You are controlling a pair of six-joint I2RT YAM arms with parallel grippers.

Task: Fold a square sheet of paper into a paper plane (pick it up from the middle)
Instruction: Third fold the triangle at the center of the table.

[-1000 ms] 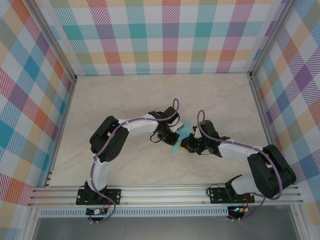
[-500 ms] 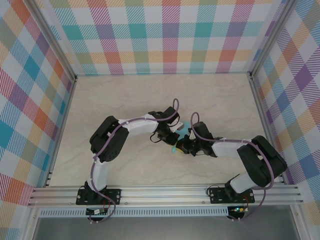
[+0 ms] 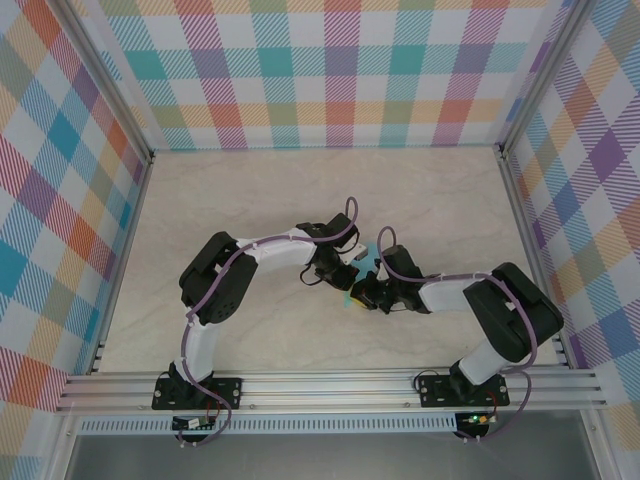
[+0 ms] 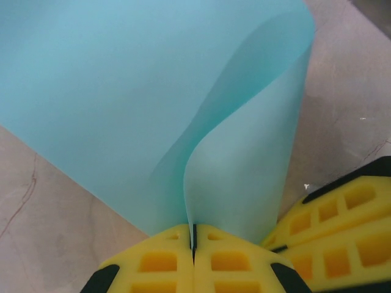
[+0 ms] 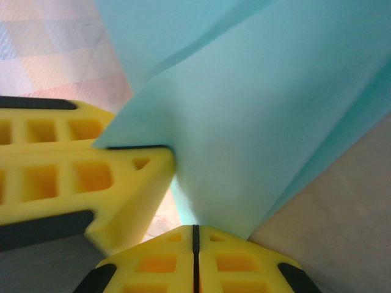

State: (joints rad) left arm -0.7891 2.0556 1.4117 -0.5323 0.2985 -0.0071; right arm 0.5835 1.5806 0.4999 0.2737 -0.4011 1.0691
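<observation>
The square sheet of paper (image 4: 122, 91) is light turquoise and bent over into a loose, uncreased curl, with no paper plane shape to it. My left gripper (image 4: 194, 231) is shut on the sheet, which rises from between its yellow fingertips. My right gripper (image 5: 195, 231) is also shut but empty, close beside the left one. Its yellow fingers (image 4: 342, 226) show at the lower right of the left wrist view. The left gripper's fingers (image 5: 91, 177) show at the left of the right wrist view. From above, both grippers (image 3: 347, 272) (image 3: 366, 292) meet mid-table, and the sheet (image 3: 366, 258) peeks out between them.
The beige marbled tabletop (image 3: 300, 190) lies bare around the arms. Checked walls (image 3: 330, 70) close the back and both sides. An aluminium rail (image 3: 330, 385) carrying the arm bases runs along the near edge.
The right arm has swung left and drawn its gripper closer to the left gripper, covering more of the sheet. The left arm has stayed put, and both grippers stay shut.
</observation>
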